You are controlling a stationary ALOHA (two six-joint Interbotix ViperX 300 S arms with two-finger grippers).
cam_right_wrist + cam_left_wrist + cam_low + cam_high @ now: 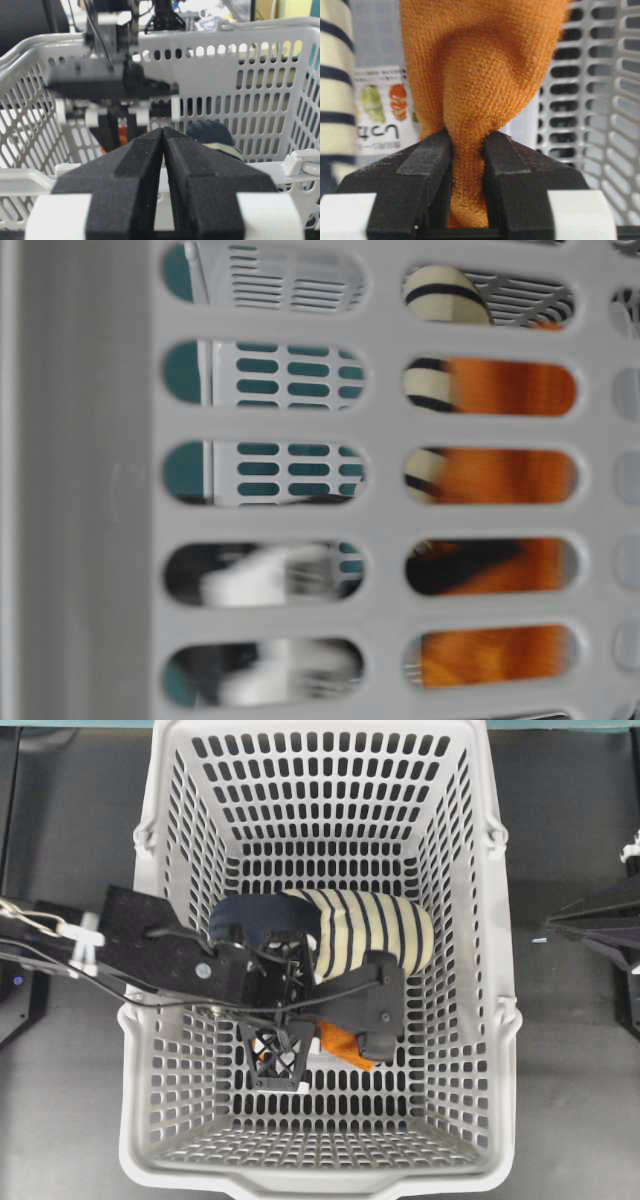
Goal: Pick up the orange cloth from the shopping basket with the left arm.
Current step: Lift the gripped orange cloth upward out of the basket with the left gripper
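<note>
Inside your shopping basket [150, 900], the left claw [467, 165] pinches the fuzzy orange cloth [480, 75]; right claw [164, 150] closed, packet [380, 107] writing unreadable.

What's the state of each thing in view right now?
orange cloth: bunched, pinched in the left gripper.
left gripper: shut on the cloth, inside the basket.
right gripper: shut, empty, outside the basket.
striped slipper: lying on the basket floor.
shopping basket: upright.

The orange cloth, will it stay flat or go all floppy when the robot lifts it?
Probably floppy: the orange cloth already bunches into a fold where the left gripper pinches it. Its fuzzy weave likely resists slipping. It looks light.
</note>
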